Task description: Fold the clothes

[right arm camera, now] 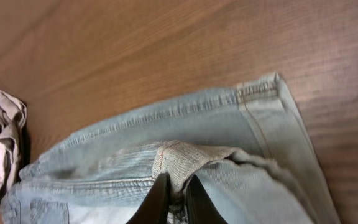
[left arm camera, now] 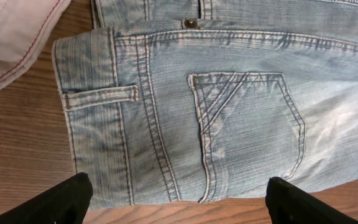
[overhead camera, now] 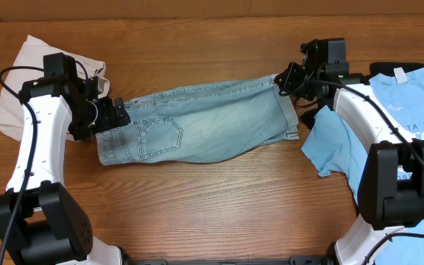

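Light-wash denim shorts (overhead camera: 197, 121) lie flat across the middle of the table, waistband to the left and leg hem to the right. My left gripper (overhead camera: 124, 115) hovers over the waistband end, open. In the left wrist view its fingers (left arm camera: 73, 196) stand wide apart over the back pocket (left arm camera: 247, 130) with nothing between them. My right gripper (overhead camera: 280, 81) is at the hem end. The right wrist view shows this gripper (right arm camera: 178, 186) shut on a raised fold of the denim shorts (right arm camera: 135, 134).
Beige cloth lies crumpled at the back left, beside my left arm, and shows as beige cloth with a red-stitched edge in the left wrist view. A sky-blue printed T-shirt (overhead camera: 411, 110) is spread at the right, partly under my right arm.
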{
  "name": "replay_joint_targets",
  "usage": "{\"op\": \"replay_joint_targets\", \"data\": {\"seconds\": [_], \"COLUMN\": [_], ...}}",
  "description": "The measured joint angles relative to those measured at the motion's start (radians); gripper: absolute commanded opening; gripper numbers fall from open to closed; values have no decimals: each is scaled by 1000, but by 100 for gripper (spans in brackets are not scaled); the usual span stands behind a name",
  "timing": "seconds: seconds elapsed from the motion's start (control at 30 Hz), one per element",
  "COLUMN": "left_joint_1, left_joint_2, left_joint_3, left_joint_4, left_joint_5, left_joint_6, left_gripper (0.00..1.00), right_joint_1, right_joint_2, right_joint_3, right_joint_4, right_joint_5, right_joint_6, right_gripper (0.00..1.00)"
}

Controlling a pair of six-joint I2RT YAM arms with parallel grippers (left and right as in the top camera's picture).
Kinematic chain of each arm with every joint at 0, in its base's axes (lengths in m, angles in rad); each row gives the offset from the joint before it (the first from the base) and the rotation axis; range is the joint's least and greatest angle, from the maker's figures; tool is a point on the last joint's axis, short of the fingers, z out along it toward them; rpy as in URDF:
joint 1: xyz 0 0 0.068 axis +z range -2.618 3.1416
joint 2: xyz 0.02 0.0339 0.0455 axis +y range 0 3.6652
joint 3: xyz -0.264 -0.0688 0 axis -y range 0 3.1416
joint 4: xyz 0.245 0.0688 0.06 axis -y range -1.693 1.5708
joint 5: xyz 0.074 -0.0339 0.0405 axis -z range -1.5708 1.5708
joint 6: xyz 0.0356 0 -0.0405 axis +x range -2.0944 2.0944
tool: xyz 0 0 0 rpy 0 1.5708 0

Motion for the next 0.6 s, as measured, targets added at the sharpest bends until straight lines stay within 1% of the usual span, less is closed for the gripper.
{"op": "replay_joint_targets", "data": {"seconds": [0.07, 0.17, 0.23, 0.27, 0.43, 0.57, 0.6], "left_joint_1": [0, 0, 0, 0, 0, 0, 0], "left_joint_2": [0, 0, 0, 0, 0, 0, 0], "left_joint_3": [0, 0, 0, 0, 0, 0, 0], "left_joint_4": [10, 23, 27, 29, 28, 32, 34], "left_joint_5": [0, 0, 0, 0, 0, 0, 0], "left_joint_6": [0, 3, 7, 8, 14, 14, 14], "left_gripper": [94, 94, 94, 94, 95, 95, 95], "right_joint_1": [2, 16, 39, 59, 80, 78, 78], "right_joint_2": [-2, -29, -73, -124, -239, -235, -229], "right_joint_3": [14, 48, 70, 84, 111, 113, 113], "right_joint_4": [-43, -111, -149, -174, -293, -371, -378], "right_joint_5": [-8, -10, -2, 5, 20, 126, 157], "right_joint_6": [-18, -53, -67, -66, -6, 53, 64], "right_gripper": [4, 4, 4, 4, 4, 4, 6]}}
